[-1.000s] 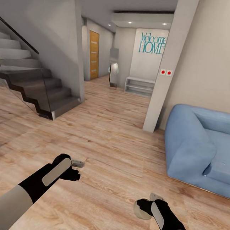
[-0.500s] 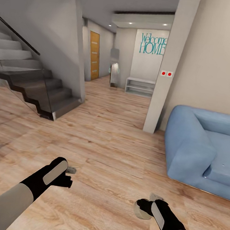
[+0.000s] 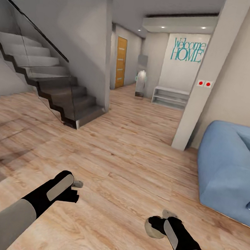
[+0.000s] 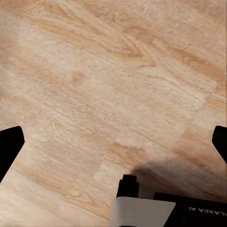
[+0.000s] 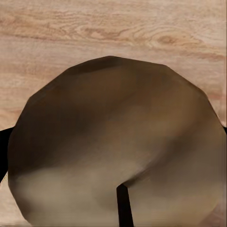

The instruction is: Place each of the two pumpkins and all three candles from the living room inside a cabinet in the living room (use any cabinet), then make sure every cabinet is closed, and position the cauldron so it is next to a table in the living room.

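Candle count in sight is one: a stubby beige-grey candle [image 3: 152, 229], seen end-on with its dark wick in the right wrist view [image 5: 118, 156], is clamped in the right gripper [image 3: 155, 226] above the plank floor [image 3: 127, 172]. The left gripper [image 4: 113, 142] is spread wide and holds nothing.

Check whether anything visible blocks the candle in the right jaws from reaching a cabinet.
Cannot be judged: the right gripper holds a candle over bare plank floor, with stairs and blue sofa to the sides. The way ahead looks open.
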Available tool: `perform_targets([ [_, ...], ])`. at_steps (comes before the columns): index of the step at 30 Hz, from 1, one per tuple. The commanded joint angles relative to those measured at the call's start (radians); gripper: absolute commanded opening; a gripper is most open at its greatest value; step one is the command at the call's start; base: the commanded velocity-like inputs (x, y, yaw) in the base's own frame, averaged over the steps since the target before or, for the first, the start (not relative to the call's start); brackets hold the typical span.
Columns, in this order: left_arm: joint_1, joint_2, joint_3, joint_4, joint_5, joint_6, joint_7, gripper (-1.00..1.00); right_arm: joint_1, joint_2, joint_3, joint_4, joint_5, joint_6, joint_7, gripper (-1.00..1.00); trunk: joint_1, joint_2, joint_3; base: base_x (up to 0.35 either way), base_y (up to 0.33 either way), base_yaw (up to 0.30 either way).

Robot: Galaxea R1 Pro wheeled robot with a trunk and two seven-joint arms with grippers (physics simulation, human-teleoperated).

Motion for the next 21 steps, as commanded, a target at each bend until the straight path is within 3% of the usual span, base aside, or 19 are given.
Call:
perform_targets([
  [1, -0.001, 0.001, -0.005, -0.001, 0.010, 0.000, 0.009, 1.00, 0.000, 0.000, 0.001, -0.003, -0.014, 0.004, -0.010, -1.00, 0.000, -0.001, -0.001, 0.000, 0.264, 0.284],
  [13, -0.001, 0.001, -0.005, 0.000, 0.010, -0.001, 0.009, 1.00, 0.000, 0.001, 0.002, -0.003, -0.011, 0.003, -0.013, -1.00, 0.000, -0.001, -0.001, 0.044, 0.267, 0.285],
  [21, -0.001, 0.001, -0.005, 0.000, 0.010, -0.001, 0.009, 1.00, 0.000, 0.001, 0.003, -0.003, -0.007, 0.003, -0.013, -1.00, 0.000, -0.001, -0.001, 0.033, 0.154, 0.285],
])
